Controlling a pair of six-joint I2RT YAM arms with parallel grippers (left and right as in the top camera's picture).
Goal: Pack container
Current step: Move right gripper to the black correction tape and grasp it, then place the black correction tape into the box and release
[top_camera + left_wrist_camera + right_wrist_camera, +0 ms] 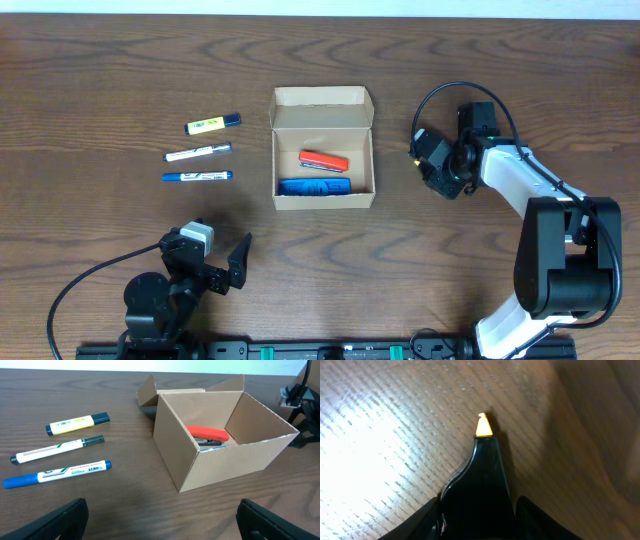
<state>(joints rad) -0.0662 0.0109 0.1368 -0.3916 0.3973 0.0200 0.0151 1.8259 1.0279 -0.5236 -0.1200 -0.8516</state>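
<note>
The tan cardboard container [323, 203] stands open mid-table with its flap lid [322, 97] folded back. A red tool [323, 160] and a blue item [313, 187] lie inside. In the left wrist view the container [225, 467] shows the red tool [207, 433]. My right gripper [432, 160] is just right of the container, low over the table. It [477, 510] is closing on a black pen-like object with a yellow tip [484, 427]. My left gripper [215, 265] is open and empty near the front edge [162, 527].
Three markers lie left of the container: a yellow highlighter [212, 124] [77, 423], a white marker [197, 152] [57, 448] and a blue marker [196, 176] [57, 473]. A black cable [445, 92] loops above the right arm.
</note>
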